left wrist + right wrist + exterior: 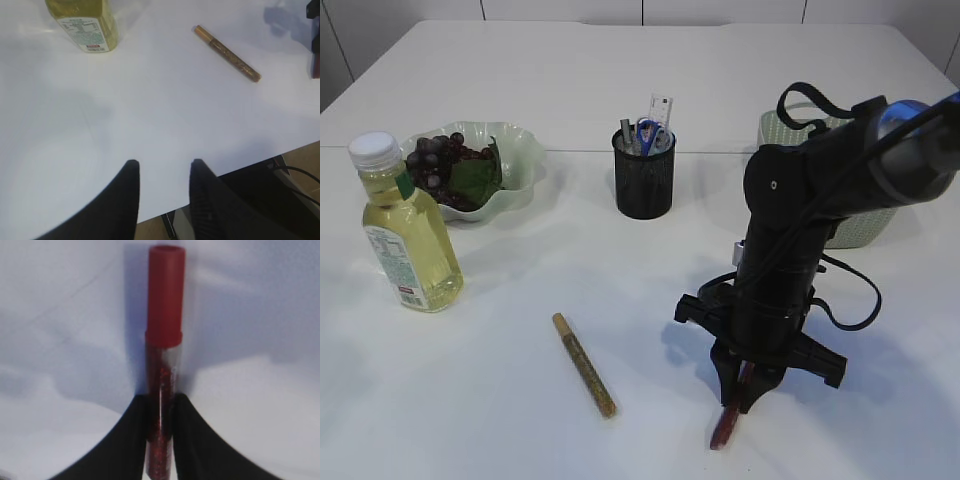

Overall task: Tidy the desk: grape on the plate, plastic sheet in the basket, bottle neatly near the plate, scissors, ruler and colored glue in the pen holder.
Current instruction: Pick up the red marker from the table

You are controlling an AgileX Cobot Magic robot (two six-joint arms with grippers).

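My right gripper [740,388] is shut on a red glitter glue tube [726,425], red cap pointing sideways along the table; the wrist view shows the tube [164,330] clamped between the jaws [160,400]. A gold glitter glue tube [584,364] lies on the table, also in the left wrist view [227,53]. The black mesh pen holder [644,180] holds the scissors [647,134] and ruler [661,110]. Grapes [438,165] lie on the green plate [520,165]. The yellow bottle [407,232] stands in front of the plate. My left gripper [162,167] is open and empty over the table's front edge.
A pale green basket [865,225] stands at the back right, mostly hidden behind the right arm; I cannot see the plastic sheet. The table's front edge [225,172] runs just under the left gripper, with cables below it.
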